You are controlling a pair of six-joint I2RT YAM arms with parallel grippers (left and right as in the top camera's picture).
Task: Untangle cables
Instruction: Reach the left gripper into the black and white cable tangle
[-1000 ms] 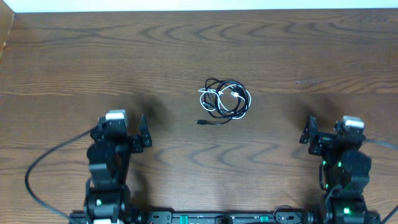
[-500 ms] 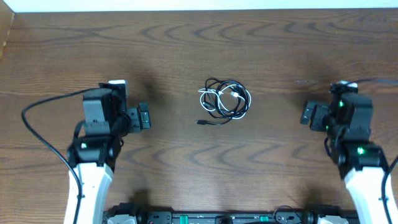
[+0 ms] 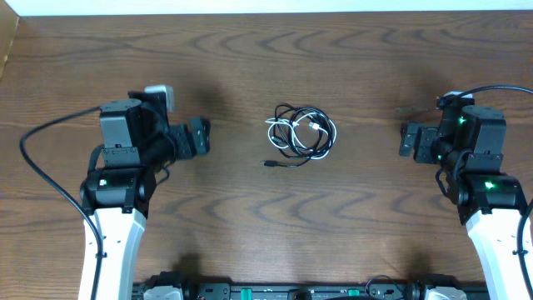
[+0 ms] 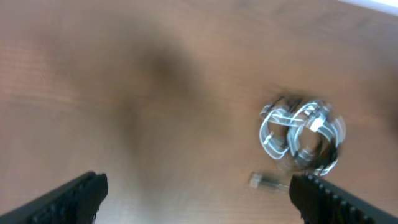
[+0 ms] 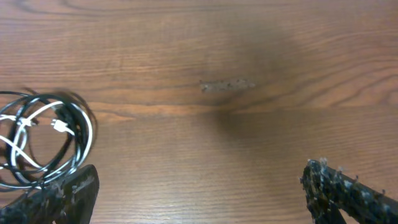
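Observation:
The cables (image 3: 301,133) lie as one small tangled coil of white and black cord at the table's middle, with a black plug end (image 3: 271,163) trailing to its lower left. The coil also shows blurred in the left wrist view (image 4: 301,134) and at the left edge of the right wrist view (image 5: 40,140). My left gripper (image 3: 198,137) is open and empty, well left of the coil. My right gripper (image 3: 408,140) is open and empty, well right of it. In both wrist views the fingers (image 4: 199,196) (image 5: 199,193) stand wide apart over bare wood.
The dark wooden table (image 3: 266,67) fills the view. A small pale scuff mark (image 5: 227,85) sits on the wood near the right gripper. Thick black arm wires (image 3: 46,137) loop at the left and right sides.
Both arms have risen from their folded pose near the front edge and reached forward. Each gripper has moved toward the coil. The cables have not moved.

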